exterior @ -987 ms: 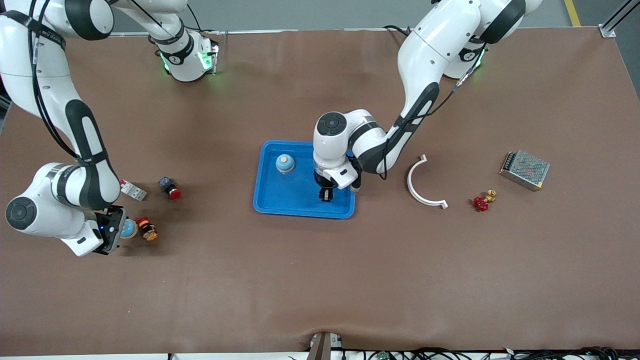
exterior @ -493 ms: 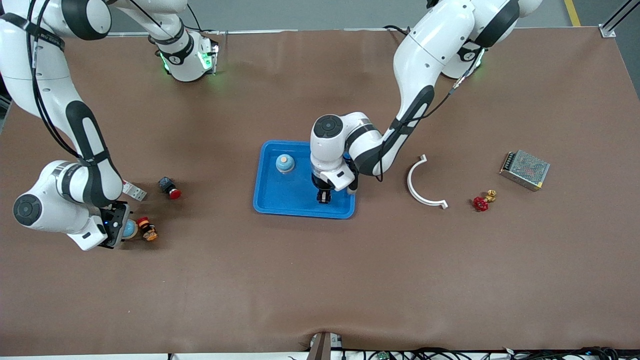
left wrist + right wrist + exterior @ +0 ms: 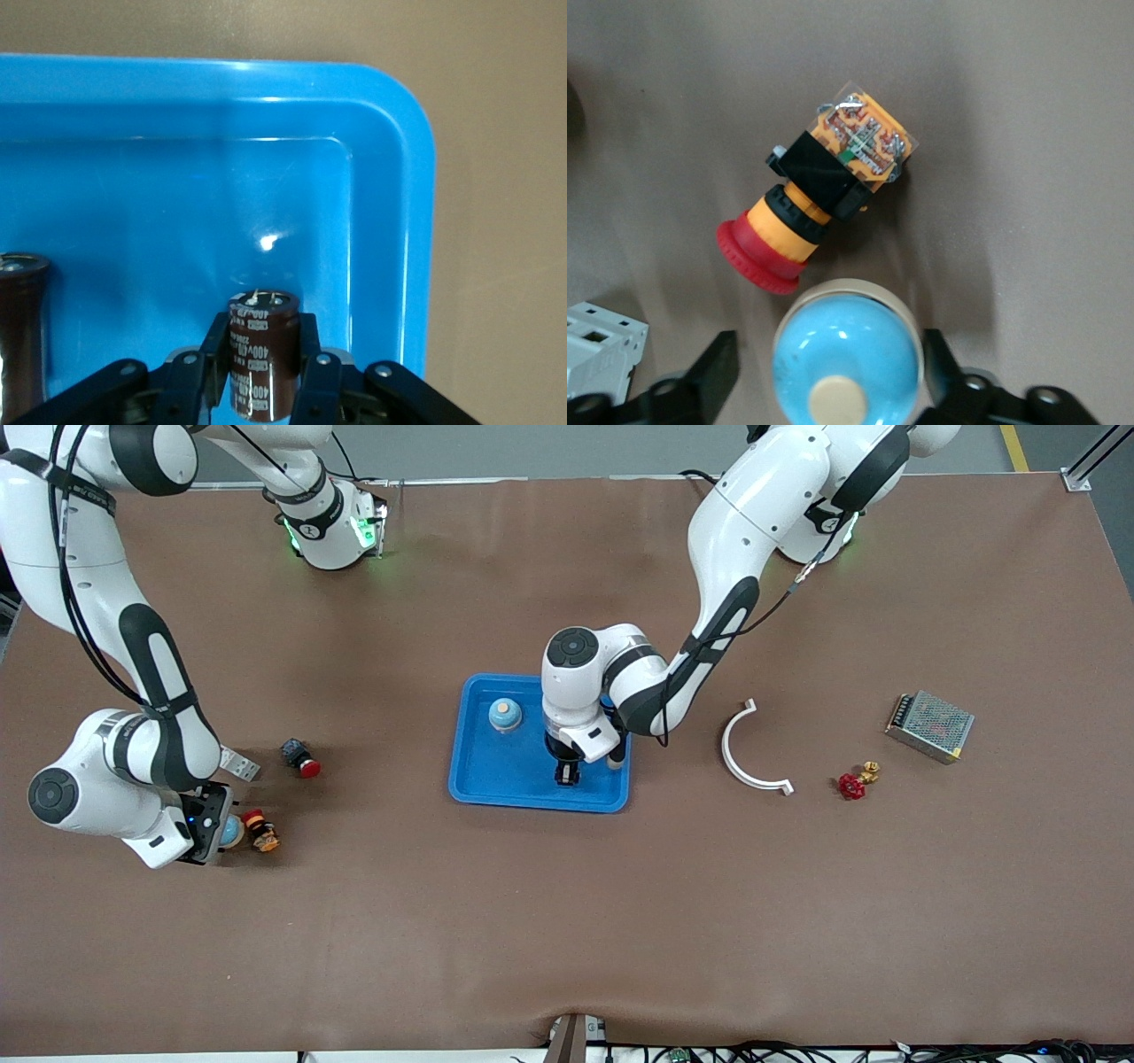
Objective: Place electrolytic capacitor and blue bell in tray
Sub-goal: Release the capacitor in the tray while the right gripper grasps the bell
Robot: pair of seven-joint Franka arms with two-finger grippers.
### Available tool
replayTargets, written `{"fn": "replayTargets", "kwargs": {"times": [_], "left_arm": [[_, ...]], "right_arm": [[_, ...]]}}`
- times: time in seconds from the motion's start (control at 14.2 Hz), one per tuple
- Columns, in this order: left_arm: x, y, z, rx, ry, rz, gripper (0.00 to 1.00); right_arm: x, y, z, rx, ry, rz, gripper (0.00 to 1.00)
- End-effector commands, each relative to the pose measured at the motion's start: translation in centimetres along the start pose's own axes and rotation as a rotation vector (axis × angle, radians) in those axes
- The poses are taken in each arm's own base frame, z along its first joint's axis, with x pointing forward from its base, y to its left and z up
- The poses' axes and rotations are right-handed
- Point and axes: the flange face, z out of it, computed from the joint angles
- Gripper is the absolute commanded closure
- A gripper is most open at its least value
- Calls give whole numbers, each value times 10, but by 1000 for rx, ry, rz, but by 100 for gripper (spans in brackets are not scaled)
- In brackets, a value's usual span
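The bright blue tray [image 3: 496, 766] lies mid-table, with a blue bell [image 3: 504, 714] with a cream knob in it. My left gripper [image 3: 565, 774] is over the tray, shut on a dark brown electrolytic capacitor [image 3: 262, 363] held upright low above the tray floor [image 3: 177, 204] near a rounded corner. A second dark capacitor [image 3: 19, 336] stands in the tray at that view's edge. My right gripper [image 3: 215, 833] is low at the right arm's end of the table. Its fingers [image 3: 713, 367] are open on either side of another blue bell [image 3: 849, 354], which rests on the table.
A red and yellow push button [image 3: 824, 190] lies right beside that bell, with a white block [image 3: 598, 359] close by. A red-capped button [image 3: 301, 759] lies farther from the front camera. Toward the left arm's end are a white curved piece [image 3: 749, 748], a red valve handle [image 3: 852, 786] and a metal box [image 3: 930, 726].
My left gripper has shifted slightly toward the right arm's end over the tray with the capacitor. My right gripper has moved over the blue bell on the table, now straddling it.
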Motion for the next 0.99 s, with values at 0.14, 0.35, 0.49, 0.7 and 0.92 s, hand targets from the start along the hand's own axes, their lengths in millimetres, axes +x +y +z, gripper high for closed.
{"fn": "replayTargets", "kwargs": {"times": [0.14,0.35,0.49,0.7,0.92], "left_arm": [[0,6,6,-11,22,4,100],[3,6,10,-15,35,12,100],[4,7,10,-16,36,13,100],[4,6,11,-22,45,62,64],[5,6,9,-19,62,88,0]], "right_arm": [[-4,-2,-1,-7,26,-5,77],[0,1,-10,-14,26,0,80],[5,8,-31,-34,27,2,79],[14,17,-89,4,30,42,80],[30,8,-136,61,29,167,79]]}}
